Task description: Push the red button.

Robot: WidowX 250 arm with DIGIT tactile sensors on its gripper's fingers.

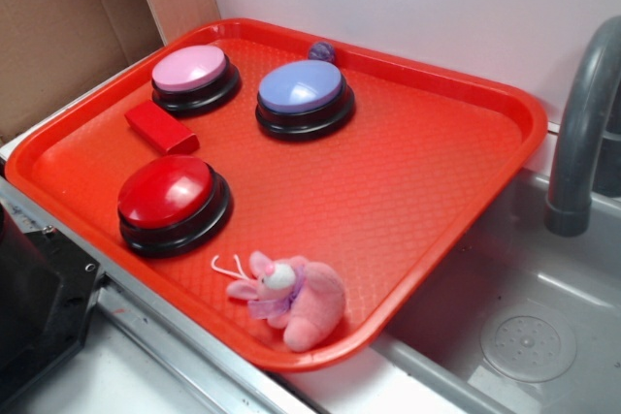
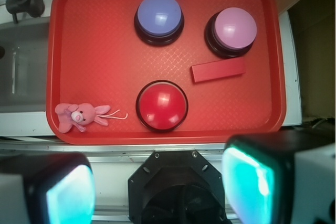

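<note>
The red button [image 1: 167, 193] [image 2: 161, 103], a glossy red dome on a black round base, sits near the front edge of the red tray [image 1: 408, 181] [image 2: 94, 51]. In the wrist view my gripper [image 2: 160, 190] hangs high above the robot's black base, short of the tray, jaws wide apart with nothing between them. Its teal pads [image 2: 249, 184] frame the bottom corners. The gripper does not show in the exterior view.
On the tray also stand a pink button [image 1: 191, 71] [image 2: 234, 28] and a purple button [image 1: 302, 87] [image 2: 159, 16]. A small red block [image 1: 161, 127] [image 2: 218, 70], a pink plush rabbit [image 1: 291, 296] [image 2: 79, 115] and a small purple ball [image 1: 321, 50] lie there. A sink with a grey faucet [image 1: 582, 123] lies right.
</note>
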